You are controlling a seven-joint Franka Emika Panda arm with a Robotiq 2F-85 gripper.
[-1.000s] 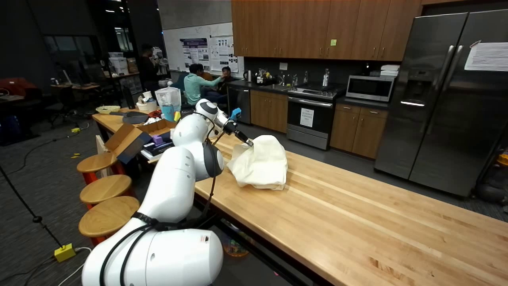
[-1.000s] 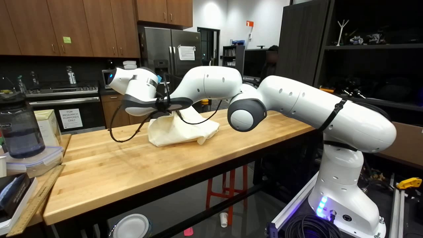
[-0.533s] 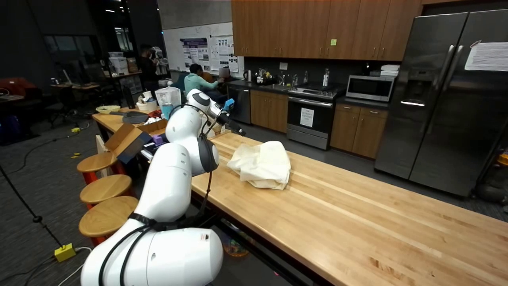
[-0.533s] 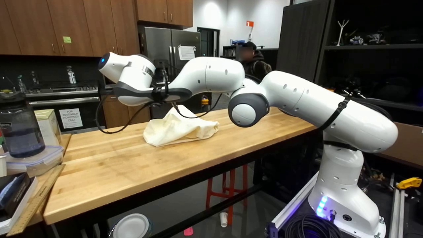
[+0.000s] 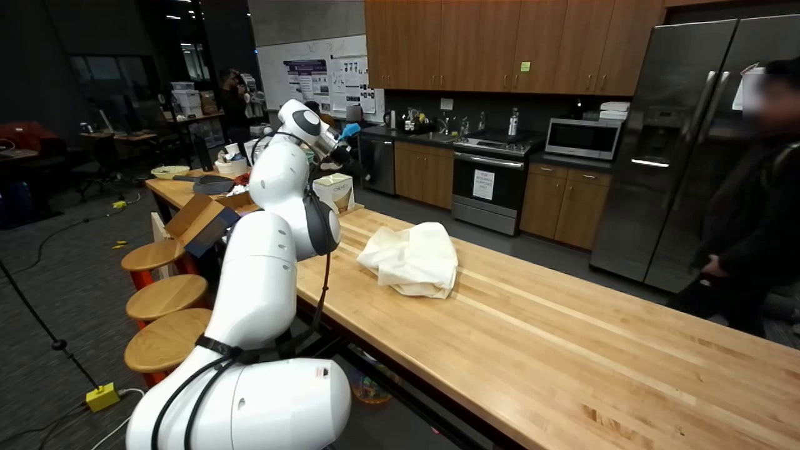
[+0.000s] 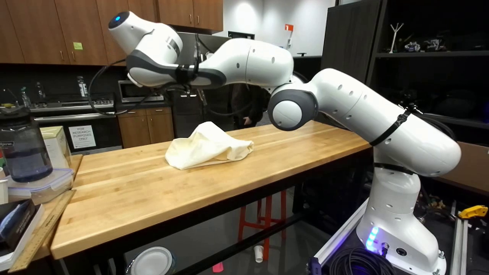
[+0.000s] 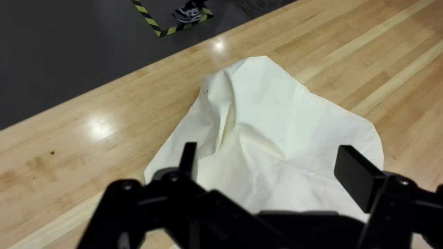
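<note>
A cream-white cloth [image 5: 414,259] lies crumpled on the wooden table, one part of it peaked, as both exterior views show. From the wrist view, the folds of the cloth [image 7: 273,117] spread out below my gripper [image 7: 268,147]. Its two black fingers [image 7: 360,178] stand wide apart with nothing held between them. In an exterior view the dark gripper [image 5: 361,174] hangs in the air, well above and apart from the cloth. The white arm hides much of the gripper in the view where the cloth [image 6: 208,147] appears near the table's middle.
A box [image 5: 335,192] stands at the table's far end. A water jug [image 6: 25,152], a lidded container [image 6: 42,187] and a wooden ruler [image 6: 42,229] sit on the adjoining surface. Stools [image 5: 169,340] line one side. A person [image 5: 750,206] is near the fridge.
My gripper was at the cloth's raised top one second ago; it has since let go, opened and risen away. The cloth has sunk lower. A person has come into view by the fridge.
</note>
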